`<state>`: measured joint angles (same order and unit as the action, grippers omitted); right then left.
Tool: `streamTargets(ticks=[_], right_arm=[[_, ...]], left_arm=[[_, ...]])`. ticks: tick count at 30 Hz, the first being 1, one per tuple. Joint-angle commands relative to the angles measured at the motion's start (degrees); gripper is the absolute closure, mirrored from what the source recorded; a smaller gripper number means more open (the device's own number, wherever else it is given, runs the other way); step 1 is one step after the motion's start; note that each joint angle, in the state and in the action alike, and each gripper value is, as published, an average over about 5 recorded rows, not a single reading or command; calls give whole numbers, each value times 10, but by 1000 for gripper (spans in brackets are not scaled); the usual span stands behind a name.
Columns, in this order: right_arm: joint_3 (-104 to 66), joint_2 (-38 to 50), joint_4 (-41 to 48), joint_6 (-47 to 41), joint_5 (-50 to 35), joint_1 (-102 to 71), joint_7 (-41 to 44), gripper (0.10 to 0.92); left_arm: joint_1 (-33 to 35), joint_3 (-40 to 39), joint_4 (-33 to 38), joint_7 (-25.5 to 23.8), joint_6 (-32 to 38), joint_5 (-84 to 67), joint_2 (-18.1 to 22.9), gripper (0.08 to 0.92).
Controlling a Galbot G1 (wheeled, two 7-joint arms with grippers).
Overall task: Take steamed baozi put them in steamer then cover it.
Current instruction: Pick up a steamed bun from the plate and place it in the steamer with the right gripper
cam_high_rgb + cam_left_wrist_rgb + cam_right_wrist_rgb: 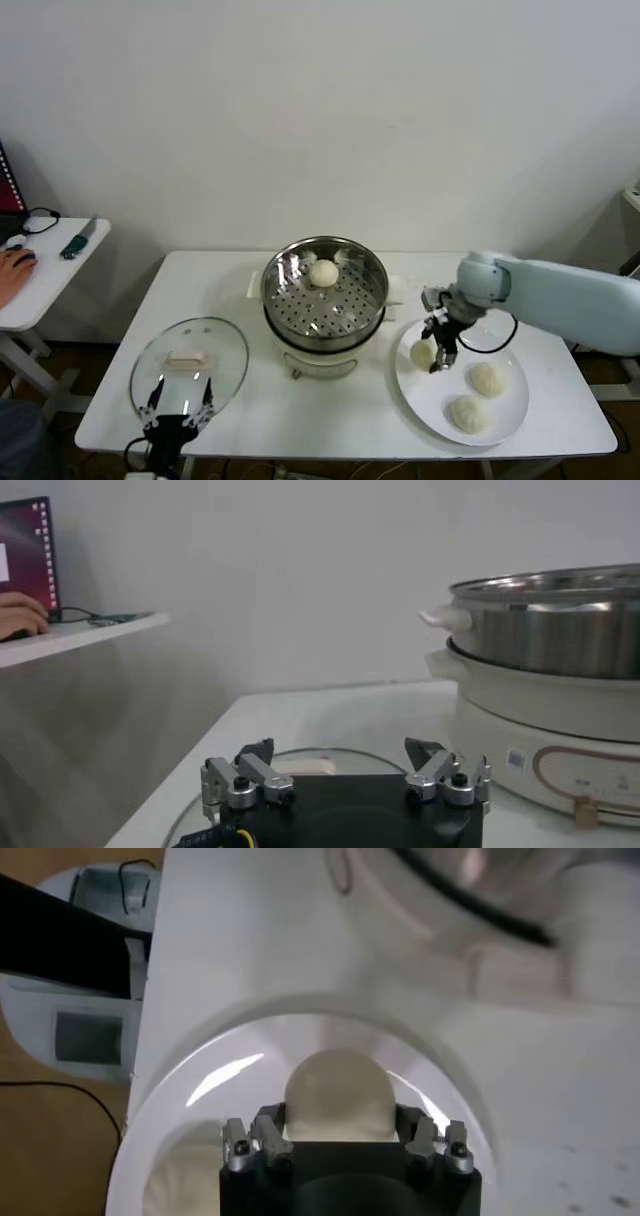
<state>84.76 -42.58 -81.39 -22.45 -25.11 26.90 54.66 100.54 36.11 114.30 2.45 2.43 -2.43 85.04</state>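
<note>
My right gripper (437, 352) is down over the white plate (505, 412) near the right end of the table (300, 410), its fingers (268, 1131) closed in on either side of one steamed baozi (337, 1098), pinching it at the plate's left edge, the side nearest the steamer (324, 292). Two more baozi lie on the same plate, one (487, 378) near its middle and one (467, 414) toward the front edge. A fourth baozi (323, 272) sits on the perforated tray inside the steamer, toward its back wall; the steamer stands at the middle of the table, toward the back edge. The cover (190, 368) lies flat near the front left corner, its cream handle up. My left gripper (178, 420) waits at the cover's front rim with its fingers (243, 785) spread wide, gripping nothing.
</note>
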Motion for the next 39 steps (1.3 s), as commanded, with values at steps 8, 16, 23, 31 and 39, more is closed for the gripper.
streamTargets(ticks=[8, 16, 23, 31, 39], right_arm=[[181, -89, 7, 36, -191, 355, 25, 323], [119, -211, 65, 14, -253, 313, 16, 329], [88, -320, 139, 2, -253, 238, 7, 329], [67, -405, 221, -3, -232, 159, 2, 330], [68, -460, 272, -1, -216, 98, 3, 330]], left_arm=[[-6, -22, 2, -1, -5, 2, -7, 177], [16, -56, 8, 0, 8, 35, -22, 177], [13, -60, 15, -2, 9, 47, -27, 177], [6, -57, 14, -8, 10, 52, -32, 177], [-6, -57, 5, -8, 9, 52, -23, 177]])
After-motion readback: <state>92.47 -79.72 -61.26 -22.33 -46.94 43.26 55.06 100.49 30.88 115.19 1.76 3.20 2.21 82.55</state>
